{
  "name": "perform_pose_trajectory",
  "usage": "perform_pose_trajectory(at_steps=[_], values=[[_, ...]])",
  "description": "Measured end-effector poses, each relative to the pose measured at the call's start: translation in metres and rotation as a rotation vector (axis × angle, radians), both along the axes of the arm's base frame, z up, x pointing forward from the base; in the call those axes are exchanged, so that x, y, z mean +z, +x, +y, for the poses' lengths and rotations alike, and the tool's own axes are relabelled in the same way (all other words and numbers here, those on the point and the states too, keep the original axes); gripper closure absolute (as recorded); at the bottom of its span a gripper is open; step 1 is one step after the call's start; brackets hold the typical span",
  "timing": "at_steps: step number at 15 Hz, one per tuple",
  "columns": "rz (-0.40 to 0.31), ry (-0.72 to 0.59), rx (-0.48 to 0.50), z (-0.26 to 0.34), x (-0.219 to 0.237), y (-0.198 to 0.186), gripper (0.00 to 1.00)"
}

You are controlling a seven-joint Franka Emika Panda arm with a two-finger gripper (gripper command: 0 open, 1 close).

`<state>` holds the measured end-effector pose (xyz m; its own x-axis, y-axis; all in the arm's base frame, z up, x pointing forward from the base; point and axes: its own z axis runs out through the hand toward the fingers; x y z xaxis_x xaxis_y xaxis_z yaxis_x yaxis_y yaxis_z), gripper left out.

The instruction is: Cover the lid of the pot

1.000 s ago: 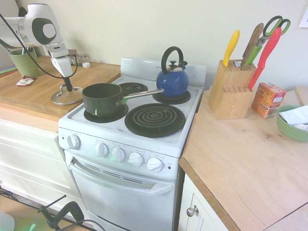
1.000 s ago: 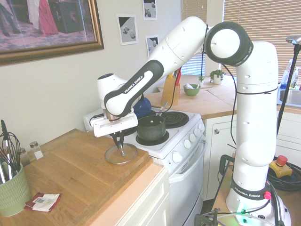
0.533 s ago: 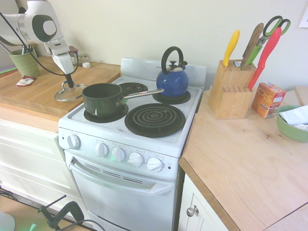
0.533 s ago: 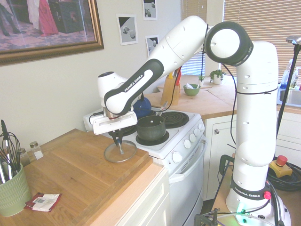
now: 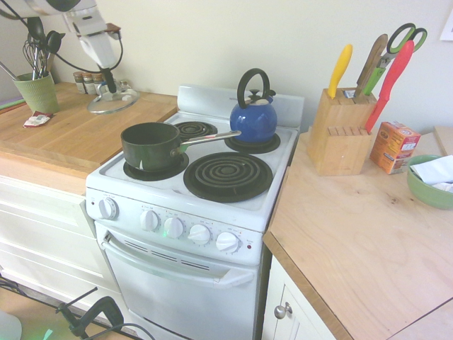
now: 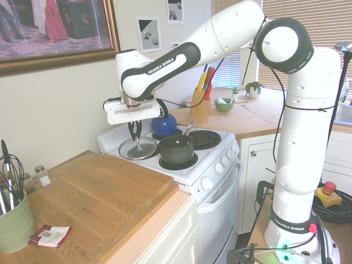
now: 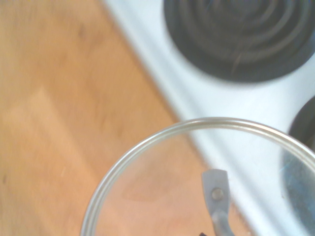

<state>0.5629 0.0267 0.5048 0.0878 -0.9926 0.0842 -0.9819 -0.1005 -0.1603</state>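
Above the wooden counter [image 5: 64,134], at the pot's ten o'clock, the gripper [image 5: 108,79] pinches the knob of one round clear glass lid with a silver rim [image 5: 112,102], hanging in the air; at centre sits one dark green saucepan with a long silver handle [image 5: 151,145] on the front burner, uncovered; at its two o'clock, one blue kettle [image 5: 253,117]; a tilted lid could catch the pot's rim or slip loose.

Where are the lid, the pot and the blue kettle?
lid [image 6: 138,148], second exterior view, glass face.
pot [image 5: 150,145], first exterior view, side wall.
blue kettle [image 5: 253,120], first exterior view, body.
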Motion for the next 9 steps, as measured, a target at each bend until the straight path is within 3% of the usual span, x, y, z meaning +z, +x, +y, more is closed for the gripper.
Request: perform_pose_trajectory(at_steps=[4, 9], values=[[0.02, 0.037, -0.07, -0.064, -0.003, -0.002, 1.0], [0.056, 0.079, -0.125, -0.119, -0.057, -0.029, 1.0]])
